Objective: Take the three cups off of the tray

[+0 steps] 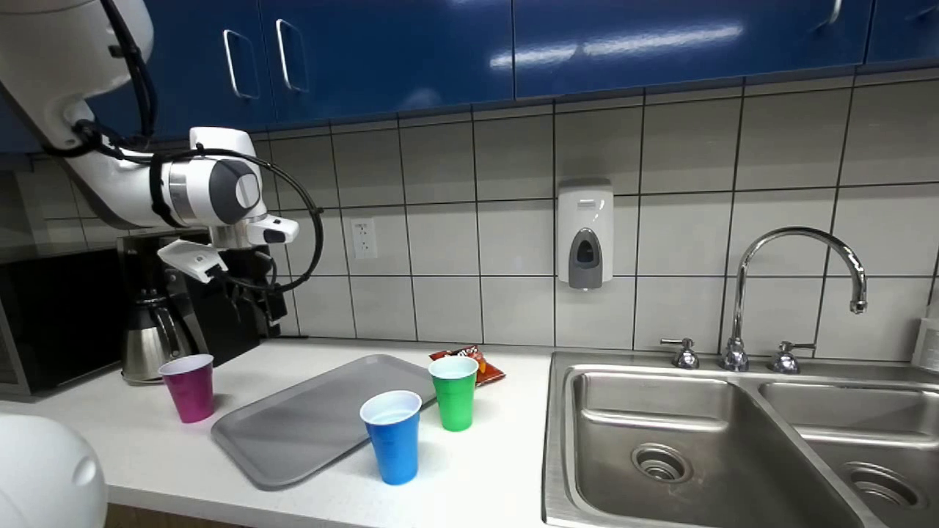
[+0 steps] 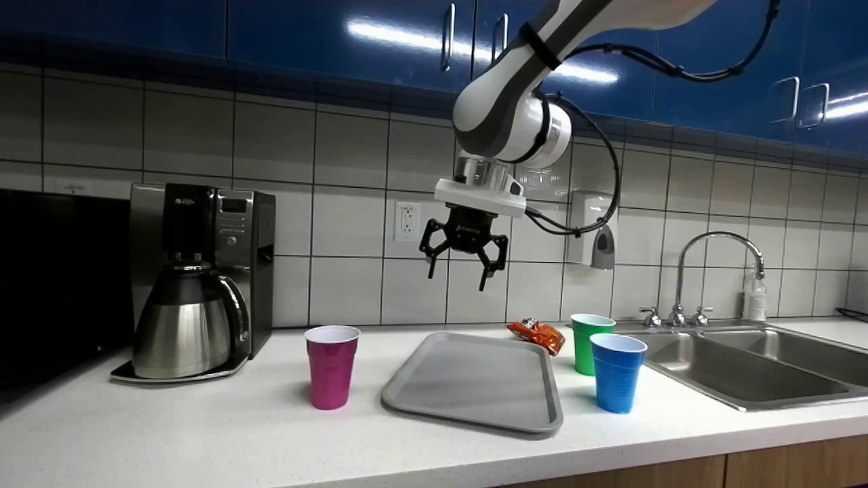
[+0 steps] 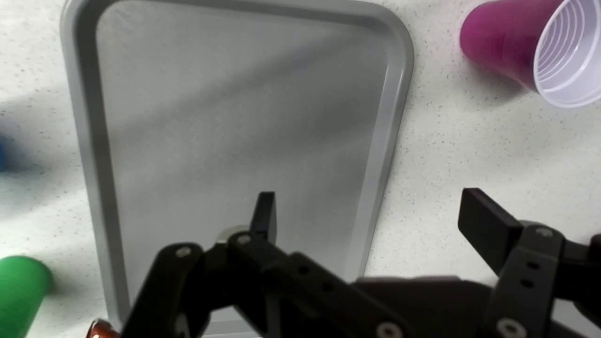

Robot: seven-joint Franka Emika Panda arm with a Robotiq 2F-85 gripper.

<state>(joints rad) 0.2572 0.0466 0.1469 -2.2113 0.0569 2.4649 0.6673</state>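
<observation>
In both exterior views, purple cup [image 2: 331,374] stands off tray [image 2: 476,383] near nine o'clock, green cup [image 2: 583,351], blue cup [image 2: 616,382] near three; task seems finished, claw [image 2: 457,280] wide.

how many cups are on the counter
3, all off the tray: the purple cup toward the coffee pot, the green cup and blue cup toward the sink.

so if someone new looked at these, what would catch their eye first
Colour probably wins: the purple cup stands on one side of the grey tray, the blue cup and green cup on the opposite side, all upright on the white counter. The gripper, hanging open above the counter, would likely come next. Glossy blue cupboards stretch across the top of both exterior views.
</observation>
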